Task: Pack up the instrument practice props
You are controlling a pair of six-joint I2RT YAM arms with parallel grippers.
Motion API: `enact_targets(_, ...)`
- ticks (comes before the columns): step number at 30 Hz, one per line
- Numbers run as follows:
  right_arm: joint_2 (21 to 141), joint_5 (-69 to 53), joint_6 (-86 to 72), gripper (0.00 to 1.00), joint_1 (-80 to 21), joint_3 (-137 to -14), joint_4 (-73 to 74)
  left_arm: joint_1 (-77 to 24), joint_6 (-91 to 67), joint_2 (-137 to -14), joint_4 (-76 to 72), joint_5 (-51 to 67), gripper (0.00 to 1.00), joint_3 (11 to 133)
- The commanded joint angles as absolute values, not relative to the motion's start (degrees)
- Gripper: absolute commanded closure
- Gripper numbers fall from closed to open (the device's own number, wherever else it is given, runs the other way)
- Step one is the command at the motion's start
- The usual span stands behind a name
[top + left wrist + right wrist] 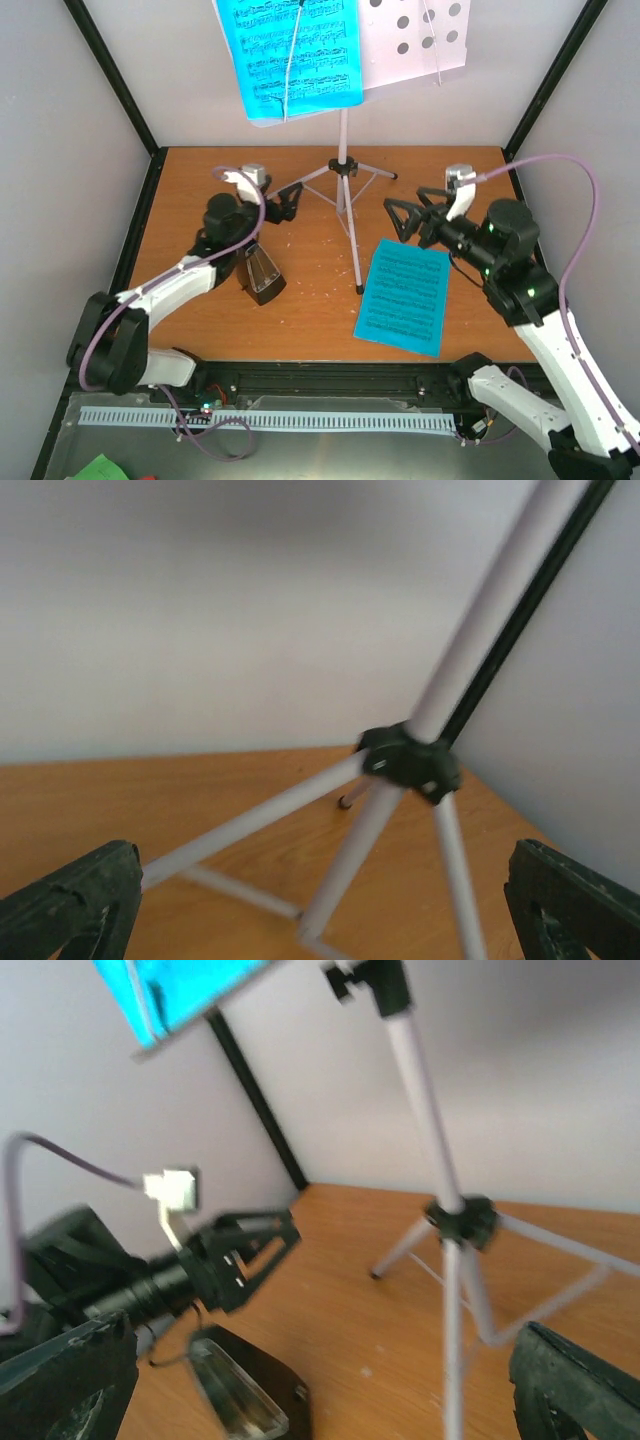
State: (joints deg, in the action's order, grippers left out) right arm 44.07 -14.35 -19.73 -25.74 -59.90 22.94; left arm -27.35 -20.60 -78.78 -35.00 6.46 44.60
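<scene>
The grey tripod music stand (345,185) stands at the back centre. Its perforated tray (420,35) holds a cyan sheet-music page (290,60). A second cyan page (403,295) lies flat on the table to the right of the front leg. The black pyramid metronome (262,272) lies on its side at the left. My left gripper (288,200) is open and empty beside the stand's left leg, with the tripod hub (410,760) ahead of it. My right gripper (398,220) is open and empty right of the stand, above the lying page.
White enclosure walls with black corner posts (120,80) close in the wooden table (200,330) at the back and sides. The right wrist view shows the left gripper (240,1255), the metronome (250,1395) and the stand's pole (425,1090). A purple cable (590,200) loops off the right arm.
</scene>
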Motion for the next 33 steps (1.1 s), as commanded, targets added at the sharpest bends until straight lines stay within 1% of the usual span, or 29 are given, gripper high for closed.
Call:
enact_targets(1, 51.8, -27.2, -25.7, 0.02, -26.0, -69.3, 16.0, -20.2, -24.2, -70.4, -25.6, 23.3, 0.01, 42.4)
enact_targets(5, 59.6, -33.9, -32.1, 0.07, -26.6, -75.8, 9.8, -14.4, -26.4, -60.5, -16.1, 29.4, 0.01, 45.3)
enact_targets(9, 66.0, -31.5, -34.9, 0.11, -30.1, -82.8, 9.1, -5.6, -33.9, -55.1, -15.8, 40.7, 0.15, 48.9)
enact_targets(13, 71.9, -29.3, -34.2, 0.12, -35.9, -91.3, 9.7, -0.1, -38.4, -57.7, -13.3, 50.3, 0.24, 57.9)
enact_targets(18, 77.6, -26.8, -33.3, 0.15, -40.1, -98.0, 10.6, 0.5, -40.7, -62.5, -12.6, 56.4, 0.3, 67.6)
enact_targets(20, 79.4, -26.0, -33.7, 0.16, -40.5, -100.4, 11.3, 0.5, -39.5, -63.9, -11.7, 57.6, 0.33, 70.5)
enact_targets(23, 82.8, -26.7, -34.7, 0.19, -40.6, -104.8, 13.3, 0.5, -33.1, -66.1, -5.9, 57.3, 0.36, 75.6)
enact_targets(25, 84.8, -28.3, -35.3, 0.21, -40.7, -107.7, 14.1, 0.5, -27.4, -67.7, -0.7, 54.5, 0.38, 79.1)
enact_targets(28, 86.8, -29.8, -35.8, 0.23, -41.0, -110.5, 14.3, 0.2, -21.5, -69.3, 3.7, 51.3, 0.45, 82.1)
enact_targets(30, 87.5, -29.8, -35.7, 0.24, -41.1, -111.2, 14.2, -0.5, -19.7, -70.4, 4.5, 50.7, 0.47, 83.5)
enact_targets(33, 88.0, -29.4, -35.4, 0.24, -41.2, -111.9, 14.1, -2.8, -16.0, -72.7, 8.1, 47.2, 0.47, 87.3)
